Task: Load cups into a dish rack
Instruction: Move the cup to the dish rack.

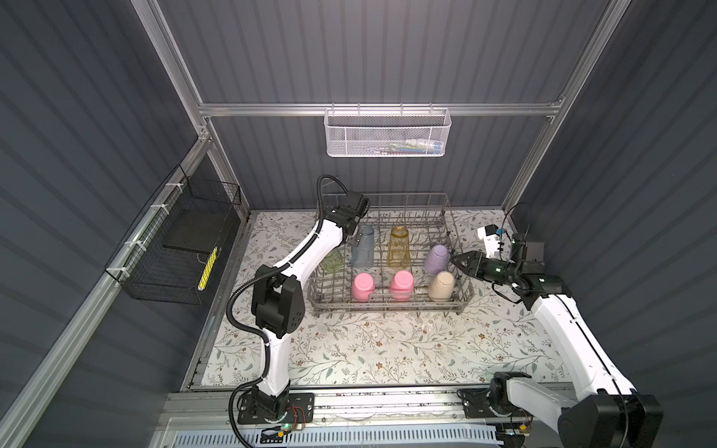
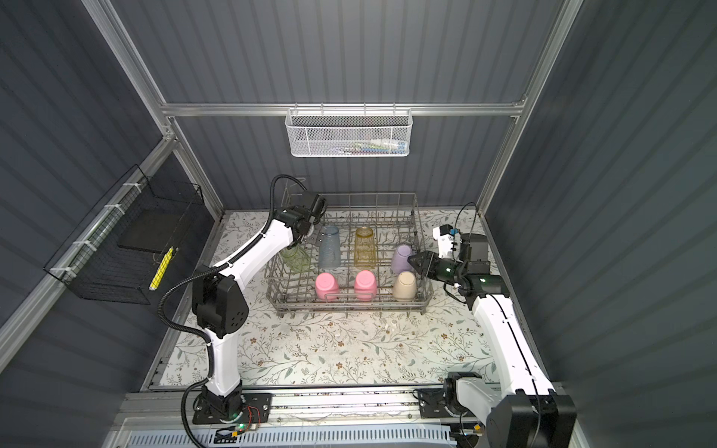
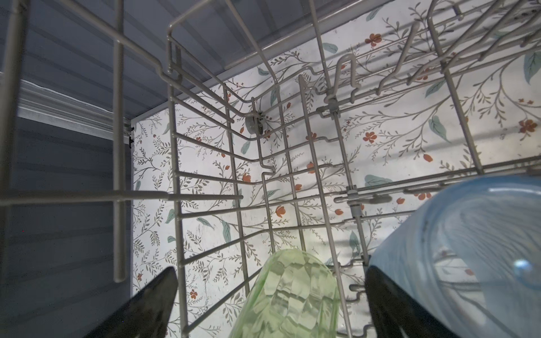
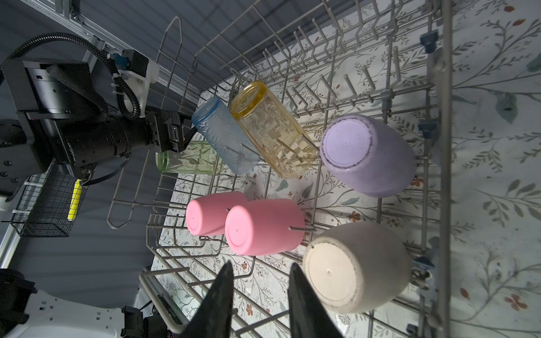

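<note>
The grey wire dish rack [image 1: 388, 305] holds several cups, all upside down on its tines. The back row has green [image 1: 331, 260], blue [image 1: 363, 248], amber [image 1: 398, 248] and lavender [image 1: 437, 259]. In front stand two pink cups [image 1: 363, 286] [image 1: 401, 285] and a beige one [image 1: 441, 286]. My left gripper [image 3: 269, 272] is open wide over the green cup [image 3: 288, 295], with a gap on each side. The blue cup [image 3: 462, 248] lies against the outside of one finger. My right gripper [image 4: 261, 266] hovers at the rack's right end beside the lavender cup, partly open and holding nothing.
A white mesh basket [image 1: 386, 134] hangs on the back wall. A black wire basket [image 1: 174, 248] on the left wall holds a yellow item. The rack sits at the back of the floral table [image 1: 388, 349]. A small black box [image 1: 533, 252] stands behind my right wrist.
</note>
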